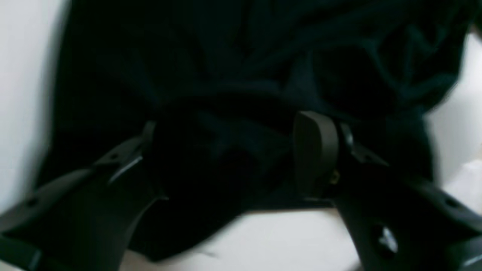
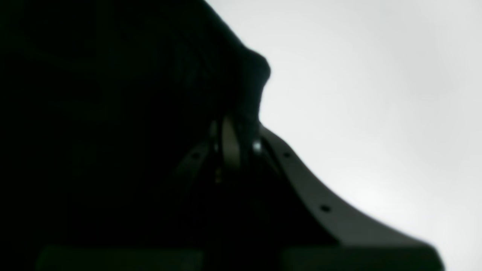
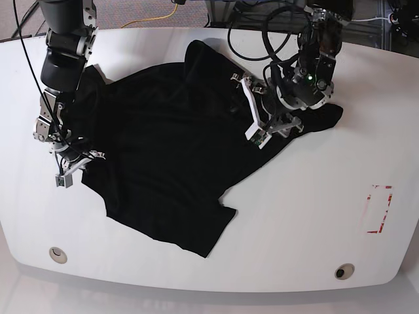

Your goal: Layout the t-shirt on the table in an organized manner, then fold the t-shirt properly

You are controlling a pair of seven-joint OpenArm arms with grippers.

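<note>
Left gripper (image 1: 229, 158) agape over t-shirt (image 3: 163, 157)

The middle of the table (image 3: 308, 216) is covered by the t-shirt (image 3: 163, 150). Bare white surface is left from three to six o'clock, broken only by a red tape outline (image 3: 380, 209) and a grommet hole (image 3: 343, 271). Passage at twelve o'clock is blocked by cables (image 3: 275, 29).

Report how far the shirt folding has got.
Done: the t-shirt lies spread on the table, though skewed and wrinkled. In hand: the right hand pinches its edge, while the left hand stands open over the cloth, gripping nothing. Left: straightening it, then every fold.
</note>
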